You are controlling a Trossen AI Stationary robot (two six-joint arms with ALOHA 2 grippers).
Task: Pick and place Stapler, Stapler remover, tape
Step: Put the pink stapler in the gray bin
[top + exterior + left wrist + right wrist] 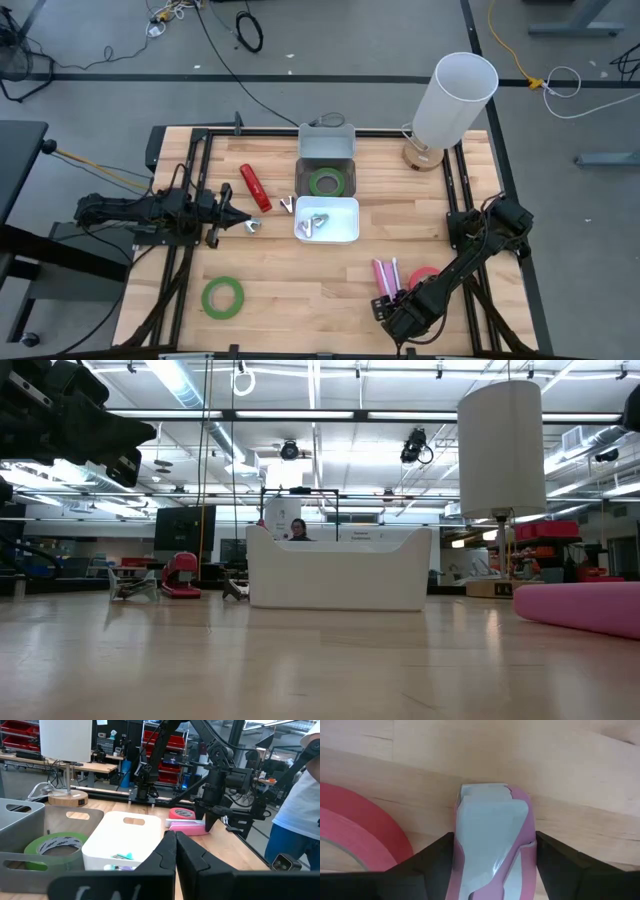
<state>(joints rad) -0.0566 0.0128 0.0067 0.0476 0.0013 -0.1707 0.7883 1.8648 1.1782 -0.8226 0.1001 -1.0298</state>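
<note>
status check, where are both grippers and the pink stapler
Right gripper straddling pink stapler, fingers not yet clamped. Left gripper shut, waiting. Pink tape lies beside.

Stapler: pink stapler [492, 835] with a pale grey-blue top face, lying on the tabletop [520, 755], its blunt end pointing away from the camera.
Fingers: two dark fingers [432, 862] of the right gripper [494, 865], one on each side of the stapler, at or just beside its pink flanks; contact cannot be judged.
Tape: red tape roll [355, 830], partly in view, lying flat just beside the stapler.
Tabletop: light wood, grain lines visible.
</note>
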